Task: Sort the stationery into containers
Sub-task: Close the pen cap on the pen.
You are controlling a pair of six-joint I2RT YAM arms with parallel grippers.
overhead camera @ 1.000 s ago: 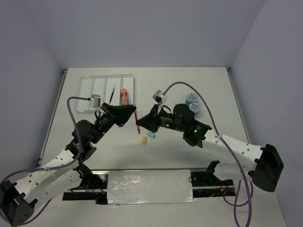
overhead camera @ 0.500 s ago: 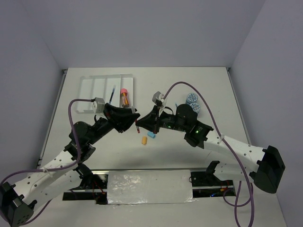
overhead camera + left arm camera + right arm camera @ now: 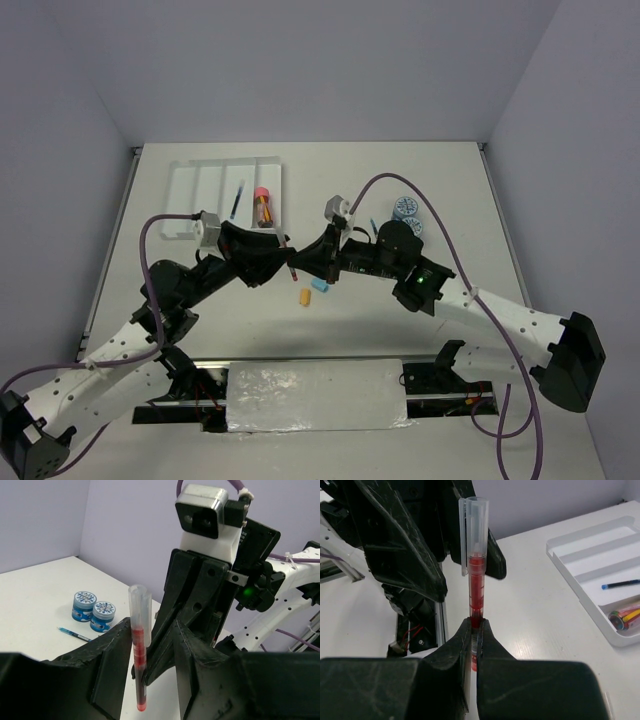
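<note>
With right fingers [image 3: 452, 652] clamped on pen [image 3: 475, 587], left fingers [image 3: 110, 660] apart around it. Seems a handover. Next, close left, release right.

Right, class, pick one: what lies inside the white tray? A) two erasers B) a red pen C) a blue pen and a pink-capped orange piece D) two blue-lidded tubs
C: the blue pen and the pink-capped orange piece lie in neighbouring compartments of the white tray.

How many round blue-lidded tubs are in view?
2. They stand side by side on the table beyond the right arm: the farther tub and the nearer tub in the left wrist view, by a blue pen. The arms could hide more.
</note>
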